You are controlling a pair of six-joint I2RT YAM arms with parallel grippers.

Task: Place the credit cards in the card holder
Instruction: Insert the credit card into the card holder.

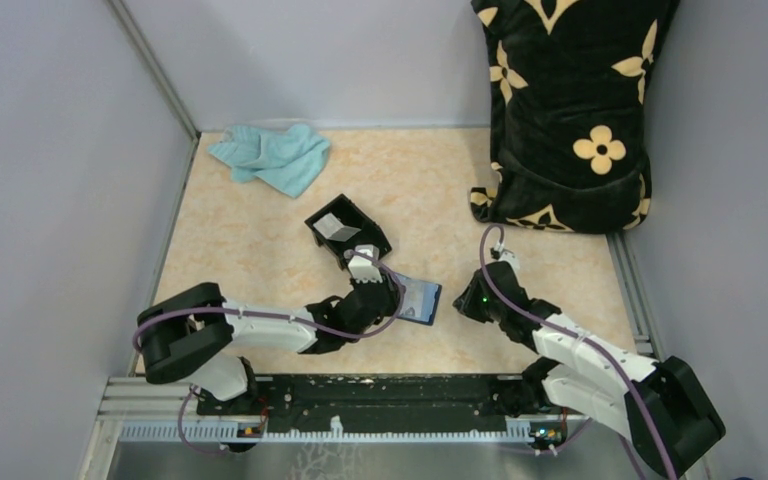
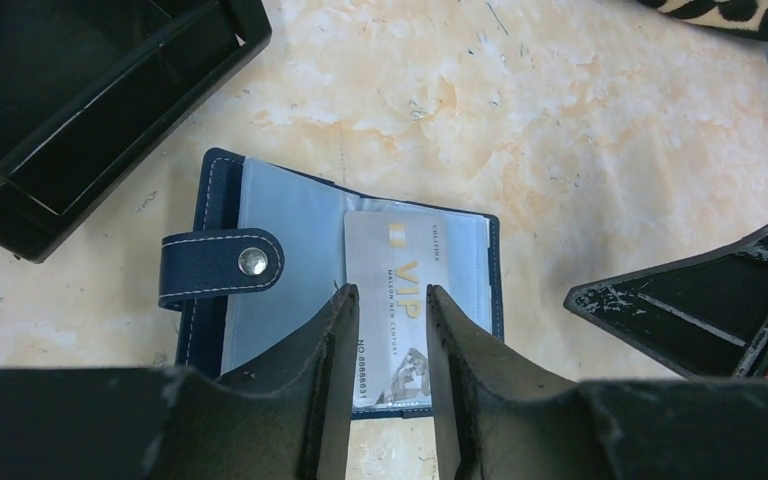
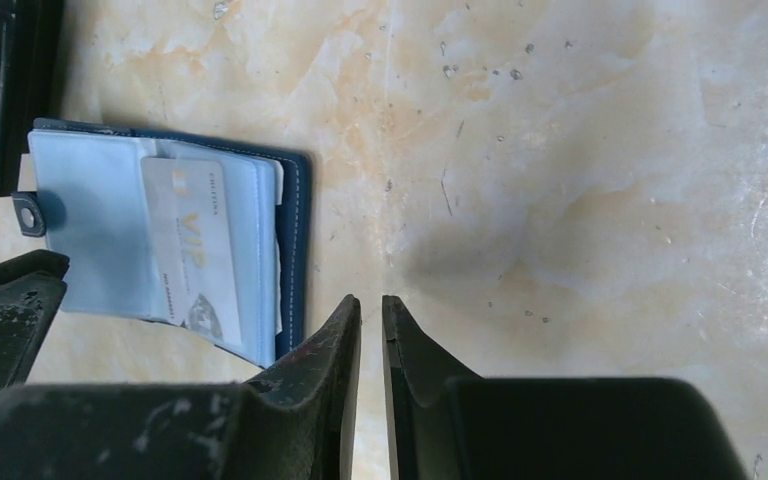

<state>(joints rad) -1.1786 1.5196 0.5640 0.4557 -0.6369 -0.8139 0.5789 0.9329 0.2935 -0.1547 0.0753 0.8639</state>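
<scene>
Navy card holder [image 2: 220, 268] is laid open beneath the left claw [image 2: 387, 292], which is narrowly parted, nothing gripped, over the pale card [image 2: 400, 265]. The card should be pushed straight into its sleeve, the holder pinned by the near-closed, empty right claw [image 3: 371, 300].

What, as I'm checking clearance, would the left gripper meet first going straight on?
Probably the VIP card on the open card holder; the left gripper points at it, though depth is unclear.

Two credit cards [image 2: 410, 250] [image 1: 337, 227], one card holder [image 2: 210, 268], one black box [image 2: 110, 110], one teal cloth [image 1: 272, 155], one flowered cushion [image 1: 570, 100].
</scene>
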